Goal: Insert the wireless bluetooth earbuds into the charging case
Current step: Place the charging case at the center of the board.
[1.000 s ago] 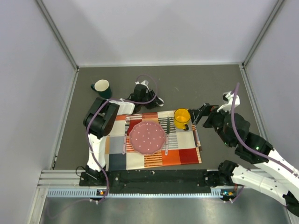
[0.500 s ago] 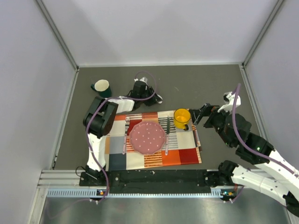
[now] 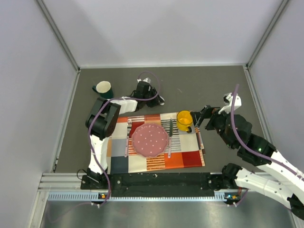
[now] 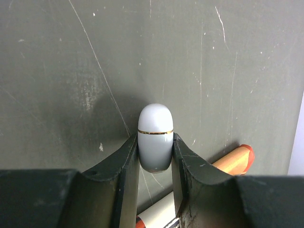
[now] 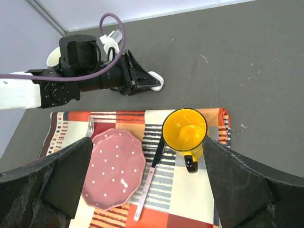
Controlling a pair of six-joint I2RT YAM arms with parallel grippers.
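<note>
While the left arm lies stretched low across the desk (image 3: 204,85), its left tool (image 3: 155,99) is clenched on the charging case (image 3: 161,100), with one dark finger pressed to each flat side. Seen from the left wrist, the charging case (image 4: 155,124) stands edge-on between the fingers (image 4: 128,161). It is a white rounded shell with a thin gold line running round it, and no gap shows along that line. Its rounded end pokes out past the fingertips over the scratched grey surface. Whether it rests on the desk or hangs just above it I cannot tell. It sits in the far half of the desk, roughly midway between the left and right edges, just beyond the far edge of the patchwork placemat (image 3: 185,159).

The right tool (image 3: 202,117) hovers near the placemat's far right corner with its fingers spread wide and nothing between them. From the right wrist they frame the yellow mug (image 5: 184,130), which stands on the placemat beside a knife (image 5: 158,151). A pink dotted plate (image 3: 150,140) lies at the placemat's middle with a fork (image 3: 128,135) on its left. A dark green mug (image 3: 103,89) stands toward the far left corner of the desk, well apart from the charging case.
</note>
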